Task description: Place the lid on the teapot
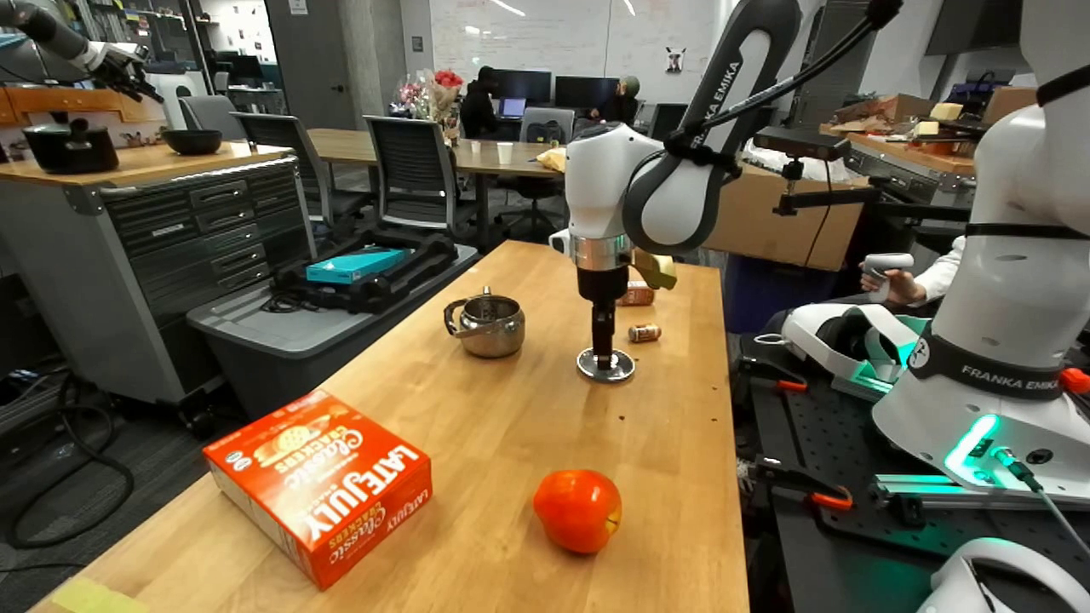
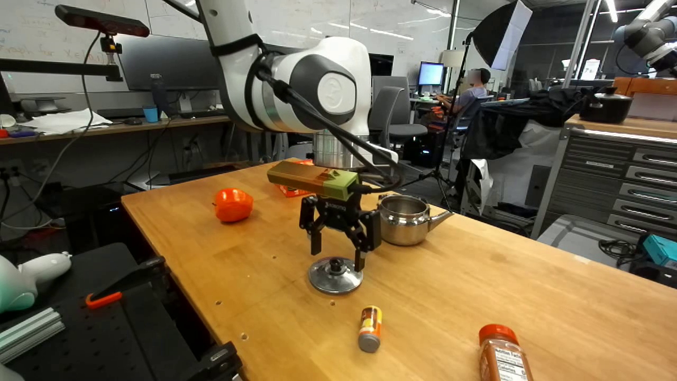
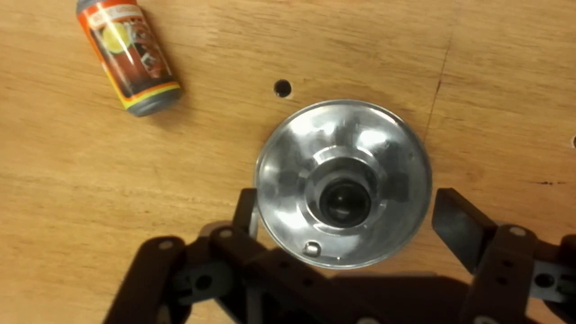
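One lid (image 3: 344, 184) lies flat, knob (image 3: 345, 203) pointing up, seemingly below jaws spread apart.

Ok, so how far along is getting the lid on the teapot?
Looks done: positioning; the open end effector straddles the black knob of the lid. In hand: the grasp, it seems; the lid lies ungripped on the wooden table. Left: grip it, lift, and seat it on the uncovered teapot.

White arm (image 1: 596, 183) lettered FRANKA EMIKA, grey joint cover (image 2: 305, 78), black cable (image 1: 796, 83), silvery wrist ring (image 1: 599, 254); black gripper (image 2: 338, 256), round screws (image 3: 517, 231).
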Available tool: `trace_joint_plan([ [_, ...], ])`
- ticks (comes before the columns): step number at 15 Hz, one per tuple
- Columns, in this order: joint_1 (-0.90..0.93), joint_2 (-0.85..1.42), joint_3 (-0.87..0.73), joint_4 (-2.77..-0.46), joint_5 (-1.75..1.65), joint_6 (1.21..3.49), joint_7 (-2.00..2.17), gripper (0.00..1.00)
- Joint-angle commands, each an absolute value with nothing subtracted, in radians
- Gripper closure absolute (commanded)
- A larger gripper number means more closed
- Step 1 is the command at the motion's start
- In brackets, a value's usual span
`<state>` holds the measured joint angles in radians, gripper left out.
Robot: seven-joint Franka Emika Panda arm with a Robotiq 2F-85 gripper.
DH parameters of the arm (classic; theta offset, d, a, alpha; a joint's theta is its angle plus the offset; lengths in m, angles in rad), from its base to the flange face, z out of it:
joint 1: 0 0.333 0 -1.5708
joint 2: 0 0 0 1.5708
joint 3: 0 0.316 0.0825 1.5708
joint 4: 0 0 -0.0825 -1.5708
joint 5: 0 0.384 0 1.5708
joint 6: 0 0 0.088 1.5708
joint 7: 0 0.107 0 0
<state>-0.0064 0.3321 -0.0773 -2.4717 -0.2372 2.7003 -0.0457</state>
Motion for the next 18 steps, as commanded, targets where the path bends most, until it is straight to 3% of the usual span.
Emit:
trace_joint_plan([
  [1, 0.026, 0.356, -0.107, -2.449, -0.281, 2.688, -0.003, 0.25],
  [3, 0.033, 0.358, -0.114, -2.451, -0.294, 2.69, 0.012, 0.29],
  [6, 0.043, 0.356, -0.121, -2.455, -0.305, 2.696, 0.034, 0.56],
  [10, 0.058, 0.34, -0.129, -2.463, -0.32, 2.705, 0.062, 0.82],
  [14, 0.058, 0.322, -0.13, -2.472, -0.331, 2.707, 0.075, 0.96],
  [18, 0.047, 0.305, -0.116, -2.478, -0.31, 2.696, 0.054, 0.93],
])
